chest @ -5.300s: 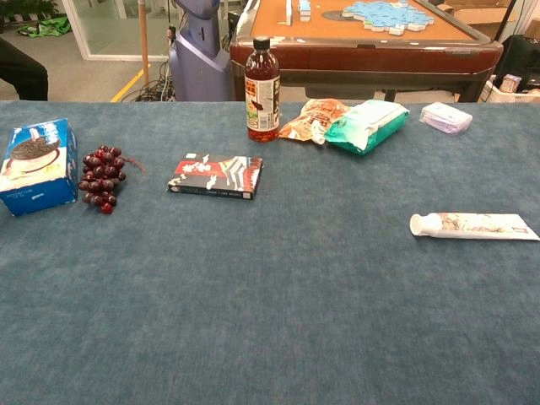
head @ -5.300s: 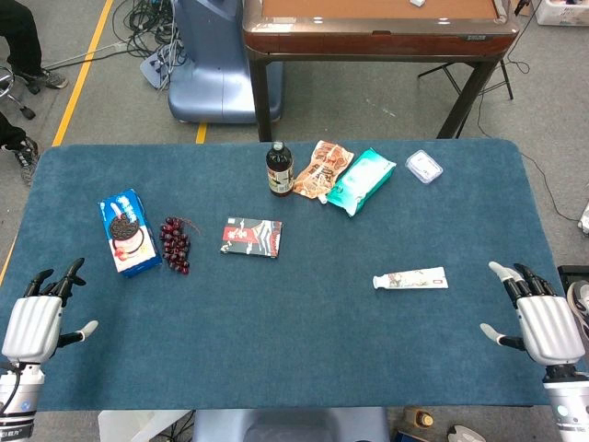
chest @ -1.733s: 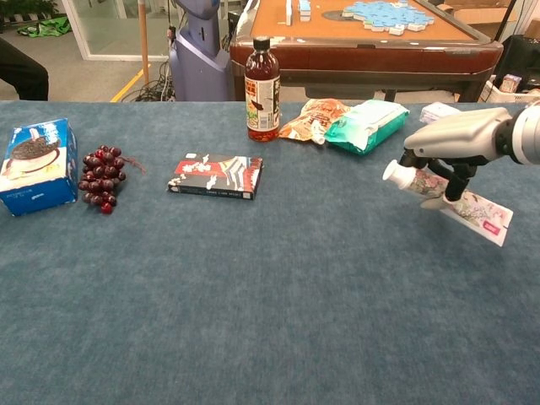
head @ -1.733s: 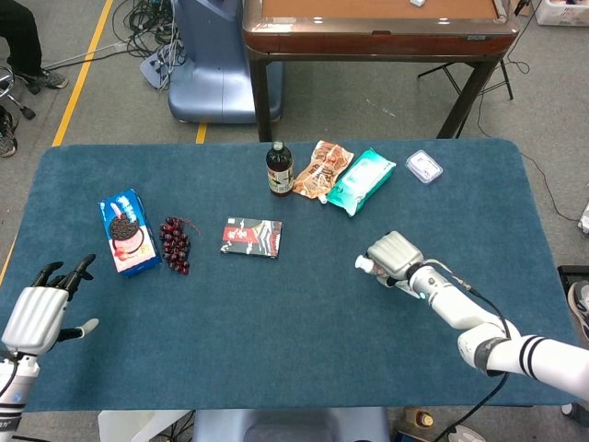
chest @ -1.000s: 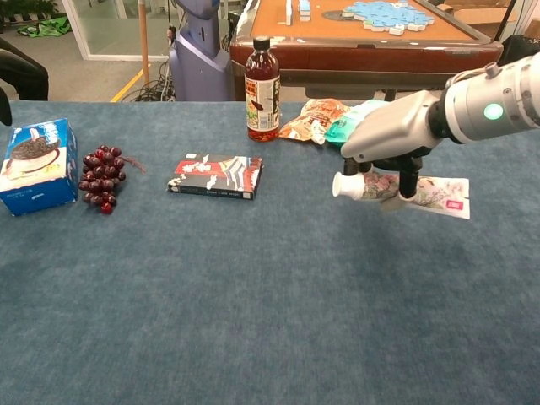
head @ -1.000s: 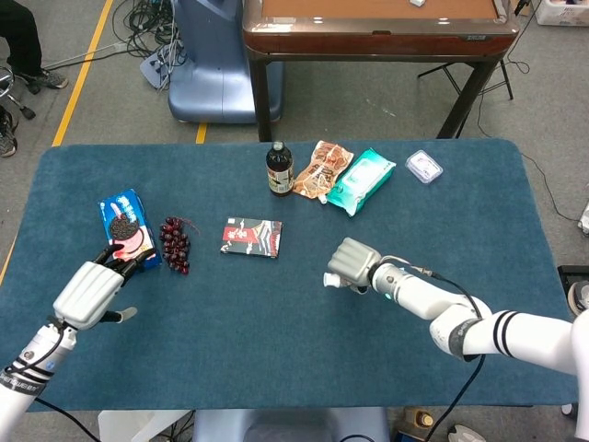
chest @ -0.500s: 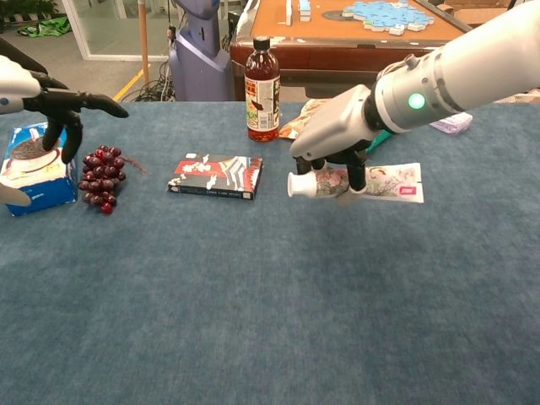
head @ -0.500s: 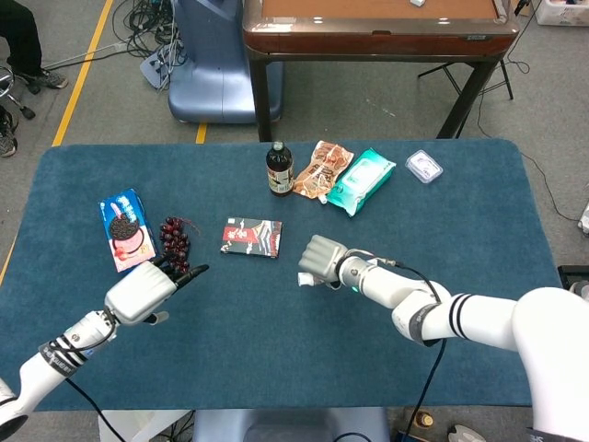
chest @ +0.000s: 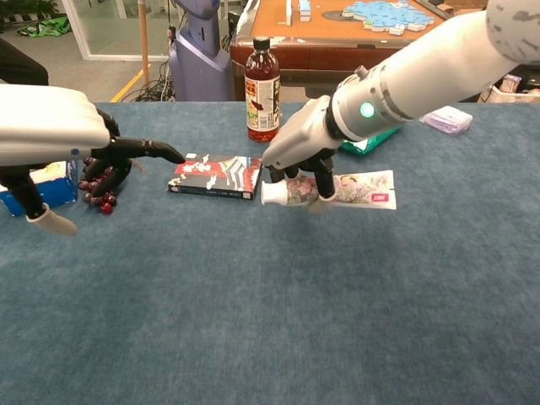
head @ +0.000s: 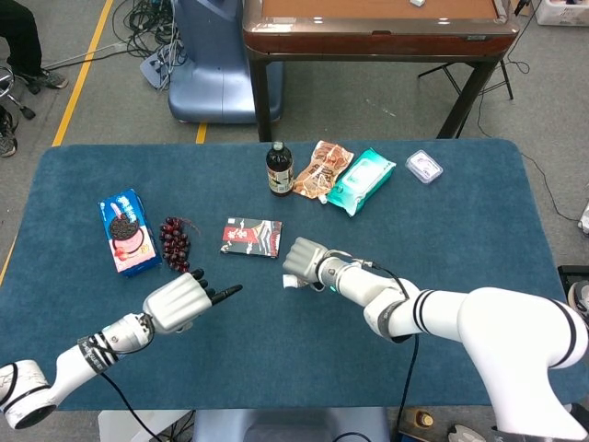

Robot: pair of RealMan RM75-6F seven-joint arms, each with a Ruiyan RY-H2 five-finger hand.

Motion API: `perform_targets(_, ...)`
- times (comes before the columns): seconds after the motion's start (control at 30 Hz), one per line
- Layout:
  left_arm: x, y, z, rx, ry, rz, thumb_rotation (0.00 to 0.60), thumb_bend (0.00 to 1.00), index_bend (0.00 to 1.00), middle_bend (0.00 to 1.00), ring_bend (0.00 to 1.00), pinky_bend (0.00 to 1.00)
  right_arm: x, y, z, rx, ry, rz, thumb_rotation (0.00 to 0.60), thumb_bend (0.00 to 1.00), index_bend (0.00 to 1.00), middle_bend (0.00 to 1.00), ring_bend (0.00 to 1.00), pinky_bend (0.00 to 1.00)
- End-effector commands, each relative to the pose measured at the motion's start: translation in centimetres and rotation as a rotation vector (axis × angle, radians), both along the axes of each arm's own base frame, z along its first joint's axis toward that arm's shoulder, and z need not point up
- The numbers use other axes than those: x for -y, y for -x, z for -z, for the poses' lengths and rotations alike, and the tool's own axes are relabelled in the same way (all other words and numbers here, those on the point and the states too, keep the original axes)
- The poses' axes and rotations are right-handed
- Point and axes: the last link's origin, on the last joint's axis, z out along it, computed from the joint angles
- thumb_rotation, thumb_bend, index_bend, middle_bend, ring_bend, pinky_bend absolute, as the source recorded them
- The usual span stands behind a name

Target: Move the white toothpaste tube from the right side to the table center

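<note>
My right hand (head: 304,261) (chest: 297,152) grips the white toothpaste tube (chest: 333,189) near its cap end and holds it level above the blue table (head: 276,341), close to the middle. In the head view only the tube's cap (head: 289,282) peeks out under the hand. My left hand (head: 177,302) (chest: 51,135) hovers over the table left of centre, fingers spread and pointing toward the tube, holding nothing.
A dark flat packet (head: 251,237) lies just left of the tube. Grapes (head: 175,245) and a blue cookie box (head: 126,231) sit at the left. A bottle (head: 280,169), snack bag (head: 323,168), green wipes pack (head: 360,180) and small clear box (head: 423,166) line the back.
My right hand has carried the tube further left toward the table's middle. My left hand has moved right and forward, past the grapes, toward the centre.
</note>
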Motion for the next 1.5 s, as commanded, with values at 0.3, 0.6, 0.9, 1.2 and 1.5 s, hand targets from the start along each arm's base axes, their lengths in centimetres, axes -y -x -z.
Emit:
perform_targets(0.3,-0.6,-1.5,2.6,-0.038,0.025,0.028,0.6,0.09,0.01,0.6,0.55,0.35,0.0,-2.5,1.7,0.017,-0.013,0.004,0.6,1.0,0.96,0.8,0.76,0.38)
perform_targets(0.6,-1.1,-1.7,3.8,-0.085,0.03,0.003,0.6,0.09,0.0,0.62,0.57,0.37,0.3,-3.4,2.7,0.024,-0.004,0.004,0.6,1.0,0.97,0.81,0.77,0.38)
perform_targets(0.9,-0.8,-1.6,4.4,-0.065,0.045,0.02,0.6,0.09,0.0,0.63,0.58,0.39,-0.1,-3.7,2.6,0.032,-0.021,-0.003,0.6,1.0,0.98,0.81,0.78,0.39)
perform_targets(1.2,-0.9,-1.8,4.9,-0.065,0.061,0.042,0.6,0.09,0.0,0.63,0.58,0.39,-0.4,-4.2,2.5,0.031,-0.033,-0.036,0.6,1.0,0.98,0.81,0.79,0.39)
perform_targets(1.5,-0.9,-1.5,5.3,-0.085,0.068,0.052,0.6,0.09,0.0,0.63,0.58,0.39,-0.7,-4.4,2.6,0.011,-0.046,-0.054,0.6,1.0,0.98,0.81,0.79,0.39)
